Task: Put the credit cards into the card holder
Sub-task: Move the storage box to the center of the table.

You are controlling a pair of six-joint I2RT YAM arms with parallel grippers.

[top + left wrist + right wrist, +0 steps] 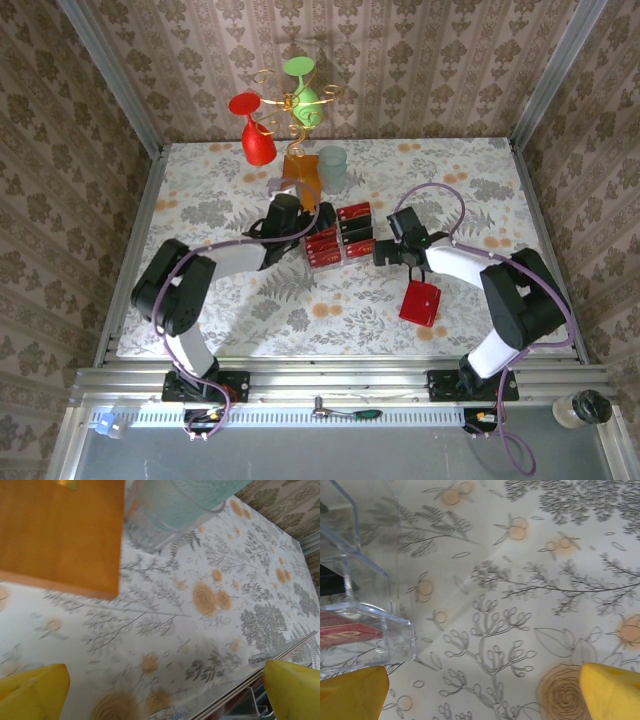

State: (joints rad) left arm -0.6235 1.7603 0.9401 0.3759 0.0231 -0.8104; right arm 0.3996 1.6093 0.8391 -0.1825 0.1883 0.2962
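On floral tabletop (230,190) | card holder (420,302): glossy red | credit cards (322,246): thin, rectangular

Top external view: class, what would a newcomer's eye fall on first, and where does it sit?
The red goblet and green goblet hanging on a gold wire stand at the far edge of the table draw the eye first. Next come the red credit cards mid-table between the left arm and right arm, and the glossy red card holder lying nearer, beside the right arm.
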